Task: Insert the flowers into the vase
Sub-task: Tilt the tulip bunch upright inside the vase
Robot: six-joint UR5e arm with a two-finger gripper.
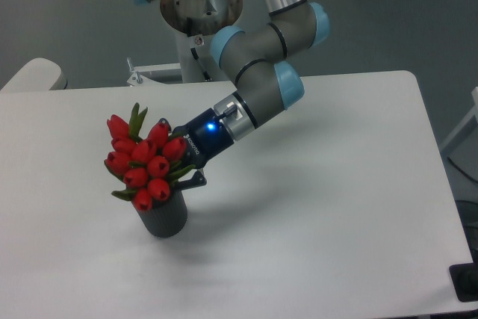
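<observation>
Item 1, lower left of the frame: small dark grey ribbed cylindrical vase (165, 217), standing upright on the white surface (328, 207), its mouth largely hidden by the blooms above it.

Item 2, directly above the vase: tight bunch of red tulip buds with green leaves (145, 163), wider than the vase, leaning up and to the left; the stems run down towards the mouth (whether they have entered it cannot be told).

Item 3, just right of the bunch: black two-finger pincer (188, 169) with a lit blue ring, closed on the flower stems low down beside the vase rim.

Item 4, centre to top of the frame: grey arm with light blue joint caps (263, 65).

Risk, as judged: the tilted, top-heavy bunch could tip the light vase, or stems could catch on the thick rim and buckle on descent.
</observation>
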